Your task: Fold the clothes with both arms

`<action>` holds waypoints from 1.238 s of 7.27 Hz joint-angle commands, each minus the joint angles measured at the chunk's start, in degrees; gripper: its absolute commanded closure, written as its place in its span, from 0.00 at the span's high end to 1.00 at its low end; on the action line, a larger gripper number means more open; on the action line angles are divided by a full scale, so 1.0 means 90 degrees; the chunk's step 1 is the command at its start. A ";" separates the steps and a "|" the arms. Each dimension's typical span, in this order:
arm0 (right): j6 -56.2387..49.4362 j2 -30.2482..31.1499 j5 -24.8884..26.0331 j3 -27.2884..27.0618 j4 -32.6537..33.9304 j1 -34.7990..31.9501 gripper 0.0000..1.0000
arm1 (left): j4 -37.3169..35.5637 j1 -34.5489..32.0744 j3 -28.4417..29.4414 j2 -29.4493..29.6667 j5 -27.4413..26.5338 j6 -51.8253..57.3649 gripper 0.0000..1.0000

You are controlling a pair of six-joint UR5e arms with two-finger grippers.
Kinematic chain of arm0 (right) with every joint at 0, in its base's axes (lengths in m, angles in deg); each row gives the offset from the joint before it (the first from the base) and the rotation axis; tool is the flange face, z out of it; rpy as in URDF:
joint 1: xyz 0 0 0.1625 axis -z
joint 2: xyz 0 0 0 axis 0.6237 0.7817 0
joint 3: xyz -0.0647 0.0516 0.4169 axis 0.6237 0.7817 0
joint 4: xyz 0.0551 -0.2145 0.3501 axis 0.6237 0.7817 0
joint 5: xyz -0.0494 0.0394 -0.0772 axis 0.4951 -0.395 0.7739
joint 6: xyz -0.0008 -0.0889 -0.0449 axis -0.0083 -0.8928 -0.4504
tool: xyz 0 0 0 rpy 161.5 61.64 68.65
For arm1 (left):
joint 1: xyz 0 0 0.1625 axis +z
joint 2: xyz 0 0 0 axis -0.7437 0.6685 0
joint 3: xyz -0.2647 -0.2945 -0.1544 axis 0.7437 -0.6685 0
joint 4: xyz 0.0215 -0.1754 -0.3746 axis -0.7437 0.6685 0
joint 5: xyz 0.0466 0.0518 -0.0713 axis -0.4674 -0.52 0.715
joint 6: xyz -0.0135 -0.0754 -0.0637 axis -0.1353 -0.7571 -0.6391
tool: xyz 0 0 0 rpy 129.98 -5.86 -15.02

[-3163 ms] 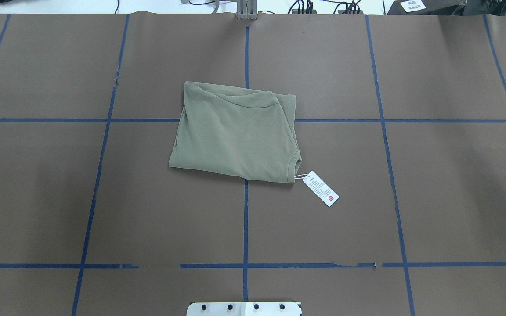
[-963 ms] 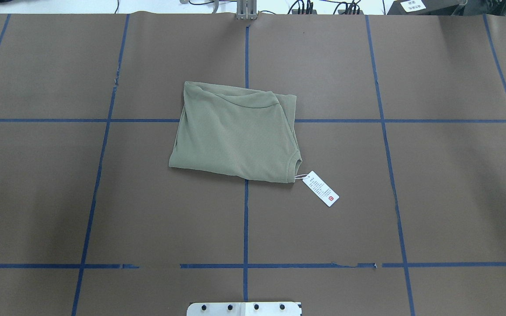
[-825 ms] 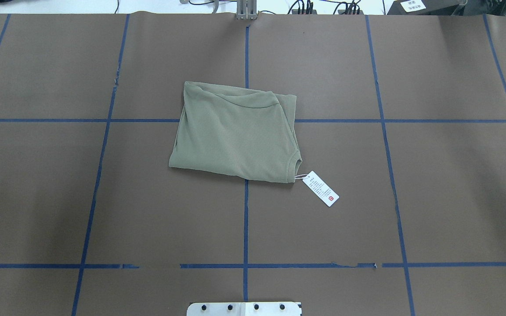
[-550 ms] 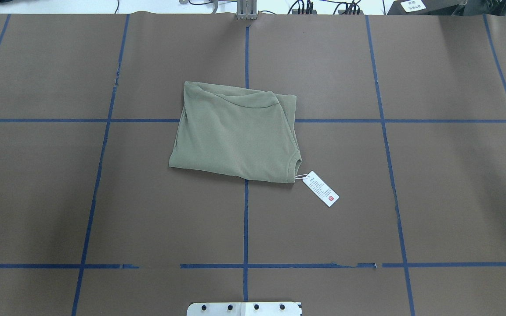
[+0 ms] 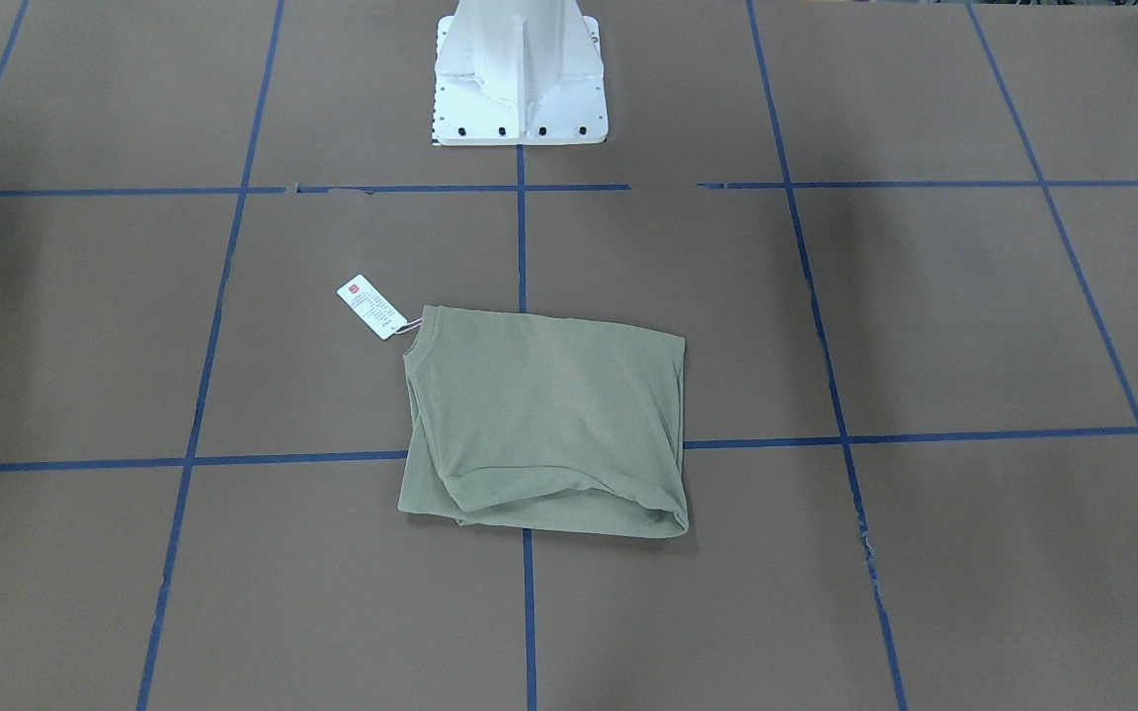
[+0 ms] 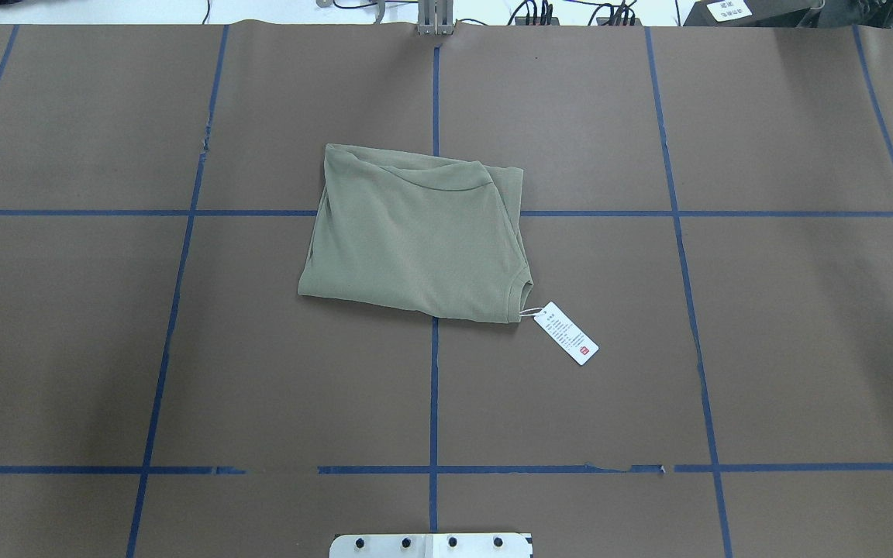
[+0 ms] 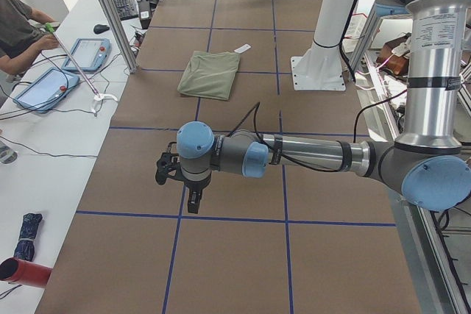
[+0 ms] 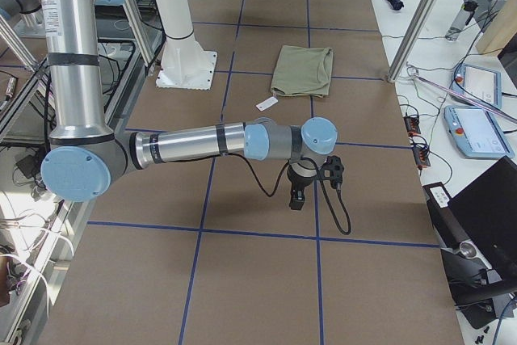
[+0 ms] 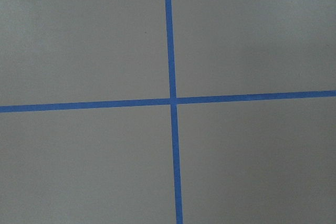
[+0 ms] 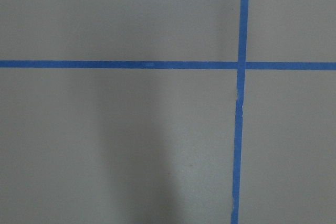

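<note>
Bright even overhead light, soft broad shadows across the table (image 6: 803, 349), sharp fixed views, paler washed wrist views

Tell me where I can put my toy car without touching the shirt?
The table is bare on either side of the shirt, and between the shirt and the white base. The middle is taken: the shirt lies there, its tag sticking out at one corner. Farther out, the left arm and right arm hang over the ends.
</note>
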 commanded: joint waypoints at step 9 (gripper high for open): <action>0.0002 0.0052 -0.0010 0.0041 -0.0003 -0.0006 1.00 | -0.0215 0.0125 -0.0110 0.0007 -0.0014 -0.0002 1.00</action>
